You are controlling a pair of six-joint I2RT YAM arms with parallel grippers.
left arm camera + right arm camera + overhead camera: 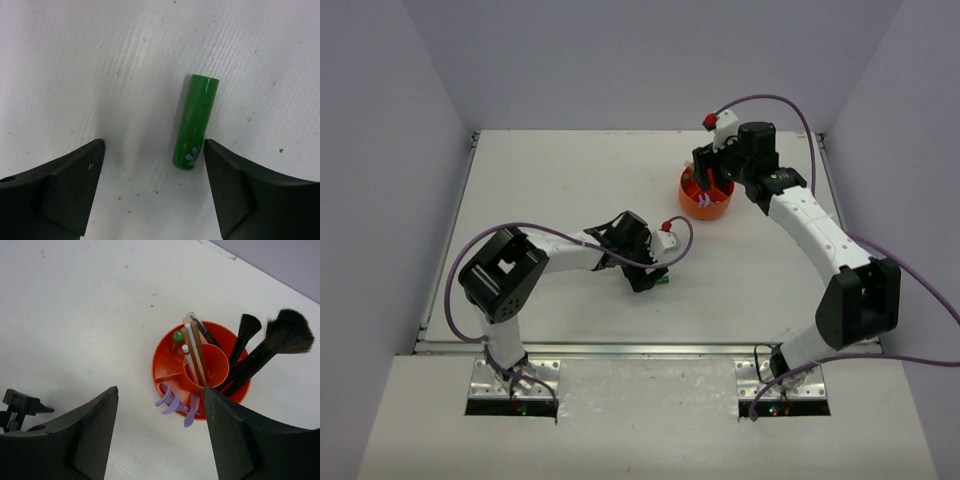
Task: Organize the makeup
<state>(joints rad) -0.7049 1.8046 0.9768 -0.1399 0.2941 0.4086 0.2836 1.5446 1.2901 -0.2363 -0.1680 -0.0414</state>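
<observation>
Cup [712, 212]: round, orange, compartmented, upright at far right of table [560, 180]. Table: white, flat. Walls [620, 60]: grey, three sides.

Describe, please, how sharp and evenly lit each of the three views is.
Top external: soft, even light on the table, no glare. Left wrist: the green tube is sharp, with a glossy streak and a soft shadow on its left; the left tool's fingers look slightly soft. Right wrist: the orange cup is crisp, the right tool's fingers dark.
</observation>
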